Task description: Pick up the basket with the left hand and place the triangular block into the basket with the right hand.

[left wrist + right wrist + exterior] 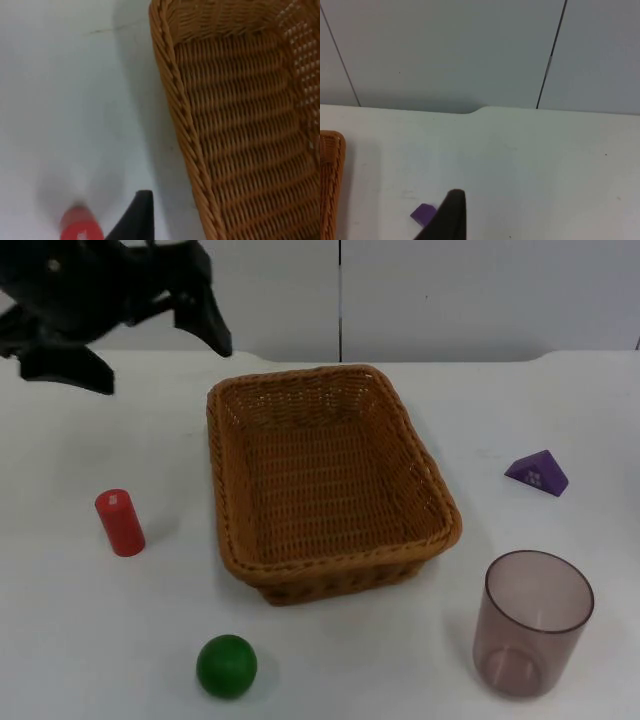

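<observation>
The woven brown basket [232,530] stands in the middle of the table, with nothing in it. The purple triangular block [537,473] lies on the table to the basket's right, clear of it. My left gripper [160,362] hovers open above the table behind the basket's far left corner, holding nothing. In the left wrist view the basket's left rim [182,125] runs beside bare table. In the right wrist view my right gripper [447,220] is raised over the table with the purple block [422,214] just beyond it and the basket's edge [330,175] off to one side.
A red cylinder [120,522] stands left of the basket and also appears in the left wrist view [80,230]. A green ball [226,666] lies near the front edge. A translucent cup [533,622] stands at the front right. The grey partition wall [450,290] closes off the back.
</observation>
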Tool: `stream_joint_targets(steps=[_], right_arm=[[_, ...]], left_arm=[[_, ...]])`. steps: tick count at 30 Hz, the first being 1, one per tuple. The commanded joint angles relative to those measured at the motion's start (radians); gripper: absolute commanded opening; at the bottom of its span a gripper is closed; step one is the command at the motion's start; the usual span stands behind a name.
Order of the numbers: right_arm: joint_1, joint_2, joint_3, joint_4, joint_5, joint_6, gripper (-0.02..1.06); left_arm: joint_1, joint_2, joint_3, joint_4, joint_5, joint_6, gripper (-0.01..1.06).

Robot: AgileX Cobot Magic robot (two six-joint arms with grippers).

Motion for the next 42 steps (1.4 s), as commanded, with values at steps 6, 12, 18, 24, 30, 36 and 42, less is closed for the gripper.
stream_joint_targets(steps=[6, 12, 18, 24, 30, 36, 42], right_arm=[[-0.003, -0.001, -0.006, 0.000, 0.008, -0.007, 1.05], [-0.003, -0.001, -0.006, -0.005, 0.011, -0.009, 1.05], [-0.003, -0.001, -0.006, -0.007, 0.011, -0.009, 1.05], [-0.003, -0.001, -0.006, -0.007, 0.011, -0.009, 1.05], [-0.003, -0.001, -0.006, -0.007, 0.011, -0.009, 1.05], [-0.003, -0.001, -0.006, -0.008, 0.003, -0.009, 1.05], [-0.003, -0.001, -0.006, -0.008, -0.008, -0.009, 1.05]], left_arm=[[-0.007, 0.175, -0.163, -0.004, 0.024, -0.041, 1.05], [-0.011, 0.288, -0.207, 0.022, 0.031, -0.099, 1.05], [-0.057, 0.364, -0.207, 0.084, 0.016, -0.149, 1.05], [-0.118, 0.407, -0.211, 0.099, -0.042, -0.209, 1.05], [-0.121, 0.440, -0.211, 0.132, -0.046, -0.281, 1.05], [-0.121, 0.448, -0.211, 0.161, -0.036, -0.303, 1.04], [-0.138, 0.471, -0.211, 0.163, 0.005, -0.303, 0.86]])
